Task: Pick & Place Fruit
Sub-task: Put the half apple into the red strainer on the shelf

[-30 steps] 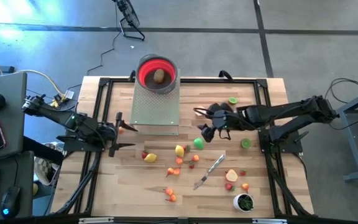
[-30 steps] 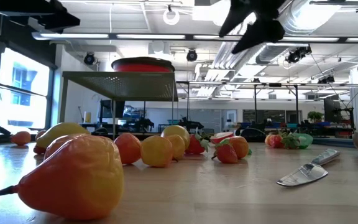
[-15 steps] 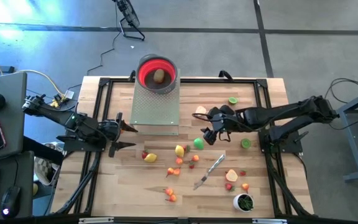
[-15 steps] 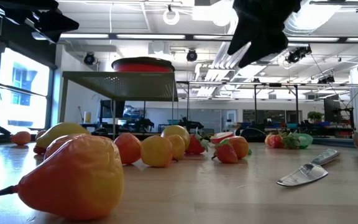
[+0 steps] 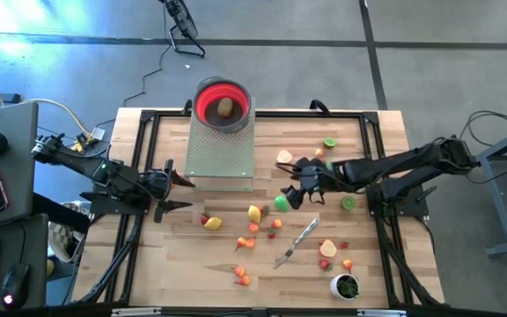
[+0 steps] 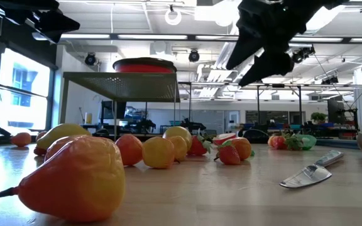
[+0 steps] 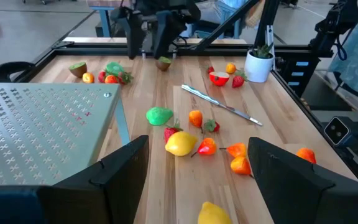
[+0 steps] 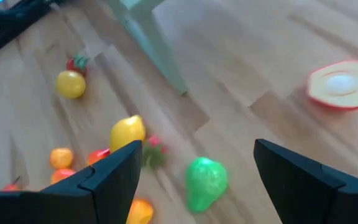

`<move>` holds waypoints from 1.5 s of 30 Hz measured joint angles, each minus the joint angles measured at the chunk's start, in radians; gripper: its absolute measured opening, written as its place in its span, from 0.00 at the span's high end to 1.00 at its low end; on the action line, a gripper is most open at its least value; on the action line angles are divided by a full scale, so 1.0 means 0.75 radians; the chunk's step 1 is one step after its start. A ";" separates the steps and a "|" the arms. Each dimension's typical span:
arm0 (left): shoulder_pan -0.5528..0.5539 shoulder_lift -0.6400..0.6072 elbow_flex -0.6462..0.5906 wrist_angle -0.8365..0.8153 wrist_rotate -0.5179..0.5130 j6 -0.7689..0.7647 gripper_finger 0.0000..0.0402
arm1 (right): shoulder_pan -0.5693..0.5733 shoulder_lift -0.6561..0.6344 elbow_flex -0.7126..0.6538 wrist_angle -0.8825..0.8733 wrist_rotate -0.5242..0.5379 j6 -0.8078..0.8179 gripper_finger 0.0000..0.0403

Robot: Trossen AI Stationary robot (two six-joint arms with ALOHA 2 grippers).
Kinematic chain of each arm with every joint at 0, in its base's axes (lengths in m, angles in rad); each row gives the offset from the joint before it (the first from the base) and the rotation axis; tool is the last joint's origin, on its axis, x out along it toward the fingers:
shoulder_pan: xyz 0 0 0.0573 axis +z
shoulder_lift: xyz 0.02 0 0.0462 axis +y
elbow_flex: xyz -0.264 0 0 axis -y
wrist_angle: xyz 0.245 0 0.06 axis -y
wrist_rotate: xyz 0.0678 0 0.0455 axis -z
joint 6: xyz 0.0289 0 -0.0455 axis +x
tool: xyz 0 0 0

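Fruit point(image 5: 255, 231) lies scattered at the centre of the high view; one green piece point(image 5: 282, 202) sits just under the right gripper point(image 5: 294, 192), jaws apart. It looks light, hard and slippery, so grip across its wide middle. Left gripper point(image 5: 167, 187) waits at left, also open.

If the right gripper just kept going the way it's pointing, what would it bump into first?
Most likely the green fruit: the open right gripper points down toward it, just off its fingertips. Depth is hard to judge, so it might meet the table beside it.
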 joint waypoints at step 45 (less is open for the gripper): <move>0.000 -0.001 0.001 0.026 0.017 -0.028 0.34 | -0.382 0.001 -0.059 0.344 0.145 -0.189 0.25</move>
